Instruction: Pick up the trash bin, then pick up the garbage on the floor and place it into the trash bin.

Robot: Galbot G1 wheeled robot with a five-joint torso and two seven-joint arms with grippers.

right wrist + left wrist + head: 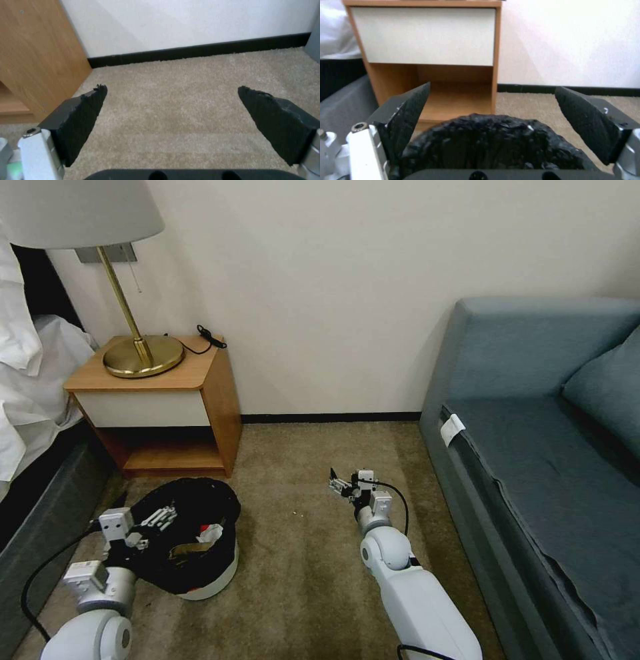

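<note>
Left hand (490,110) gapes over trash bin (490,145); head view shows litter (200,540) inside.

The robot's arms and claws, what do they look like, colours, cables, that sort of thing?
Both arms have glossy white rounded shells with grey ball-like joints and silver metal wrist blocks. A thin black cable loops along each forearm. The left claw and right claw each carry two wedge-shaped fingers faced with rough black pads, on white-and-silver mounts.
</note>
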